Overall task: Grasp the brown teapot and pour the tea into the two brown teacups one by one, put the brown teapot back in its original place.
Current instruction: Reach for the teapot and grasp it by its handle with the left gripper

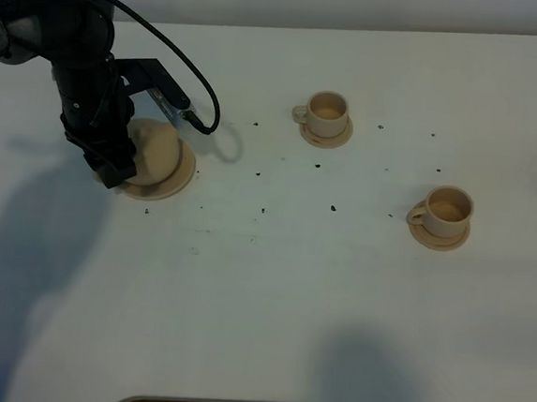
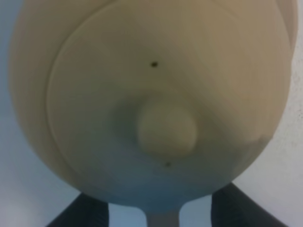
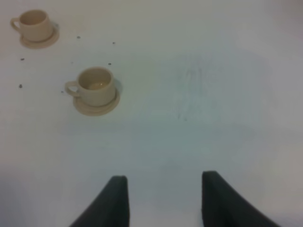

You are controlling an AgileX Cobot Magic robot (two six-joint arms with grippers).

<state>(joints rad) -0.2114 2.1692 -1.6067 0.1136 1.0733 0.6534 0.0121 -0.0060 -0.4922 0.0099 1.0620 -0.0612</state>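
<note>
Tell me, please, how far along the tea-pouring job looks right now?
Done: nothing certain; I cannot tell whether the far teacup or the right teacup holds tea. In hand: the left gripper straddles the handle of the brown teapot, jaws apart, pot sitting on its wide saucer. Left: probably the grasp, both pours and the return.

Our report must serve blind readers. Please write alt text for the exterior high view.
The left gripper is at a teapot standing on its saucer, at the left of a white table. Two cups on small saucers stand apart to the right; dark specks lie between.
</note>
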